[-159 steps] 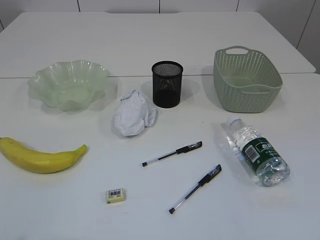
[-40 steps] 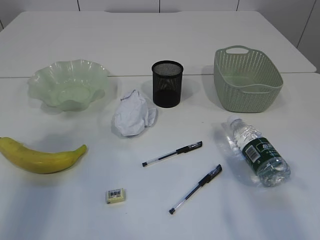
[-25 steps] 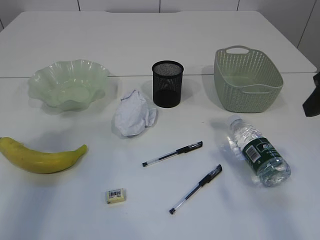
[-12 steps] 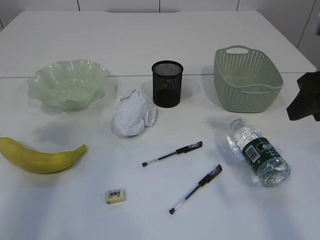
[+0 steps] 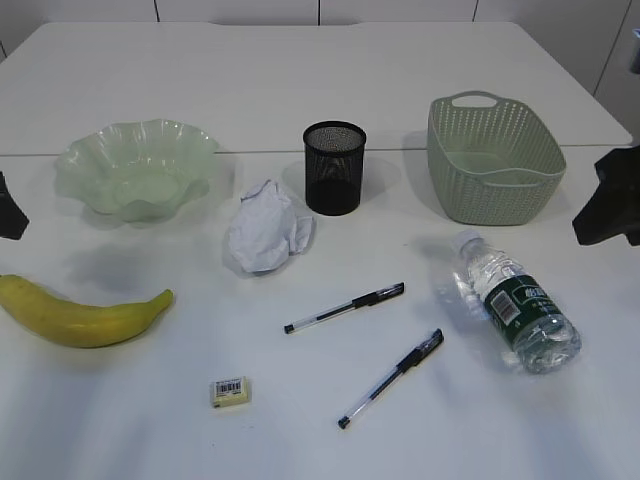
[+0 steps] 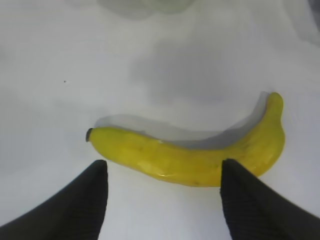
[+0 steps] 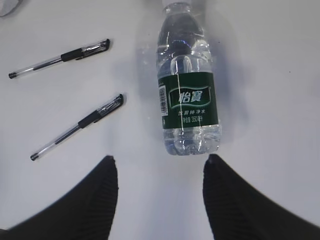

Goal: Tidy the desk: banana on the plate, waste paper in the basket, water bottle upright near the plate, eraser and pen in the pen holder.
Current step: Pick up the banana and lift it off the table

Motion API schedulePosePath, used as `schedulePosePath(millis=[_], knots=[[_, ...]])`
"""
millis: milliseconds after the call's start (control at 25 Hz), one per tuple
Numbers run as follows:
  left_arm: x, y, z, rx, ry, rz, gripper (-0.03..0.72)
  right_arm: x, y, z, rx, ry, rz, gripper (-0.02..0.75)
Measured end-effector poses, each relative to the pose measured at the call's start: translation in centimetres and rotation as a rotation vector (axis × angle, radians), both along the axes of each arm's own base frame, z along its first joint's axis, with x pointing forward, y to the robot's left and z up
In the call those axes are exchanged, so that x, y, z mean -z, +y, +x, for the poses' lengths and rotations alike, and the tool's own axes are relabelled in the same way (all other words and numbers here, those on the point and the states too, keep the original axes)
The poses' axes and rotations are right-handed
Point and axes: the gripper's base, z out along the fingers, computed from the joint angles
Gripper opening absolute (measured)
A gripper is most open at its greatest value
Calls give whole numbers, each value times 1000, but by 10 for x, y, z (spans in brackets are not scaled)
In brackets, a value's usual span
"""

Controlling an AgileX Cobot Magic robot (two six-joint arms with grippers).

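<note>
The yellow banana point(image 5: 85, 315) lies on the desk point(image 5: 300, 80) in front of the pale green plate point(image 5: 138, 168). My left gripper point(image 6: 163, 162) hangs open above the banana point(image 6: 190, 160), holding nothing, and shows at the left edge point(image 5: 8, 210). The water bottle point(image 5: 515, 305) lies on its side, cap toward the basket point(image 5: 493, 158). My right gripper point(image 7: 161, 157) is open over the bottle's base point(image 7: 187, 95), empty. Crumpled waste paper point(image 5: 268, 227) sits beside the black pen holder point(image 5: 334, 167). Two pens point(image 5: 345, 307) point(image 5: 392, 377) and the eraser point(image 5: 230, 391) lie near the front.
A seam between two tabletops runs behind the plate and the basket. In the right wrist view both pens point(image 7: 60, 58) point(image 7: 77, 127) lie left of the bottle. The right gripper's dark body point(image 5: 608, 200) hangs at the right edge beside the basket.
The left gripper has come into view at the left edge. The right gripper has moved in from the right edge and lower. Nothing on the desk has moved.
</note>
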Motion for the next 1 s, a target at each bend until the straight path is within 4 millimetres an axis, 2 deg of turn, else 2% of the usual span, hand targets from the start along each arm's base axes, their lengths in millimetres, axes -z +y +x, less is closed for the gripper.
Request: schedulePosePath(millis=[280,560,720,1000], knots=[[6,-11,7,212,36,26,501,0,1,0,-10,3,7,408],[4,-26,13,528,-27,250,501,0,1,0,-18,2,7,407],[3,-26,15,616,-62,318,500,0,1,0,-20,2,9,408],[5,-32,11,756,-52,305,500,0,2,0,-22,3,10,408]])
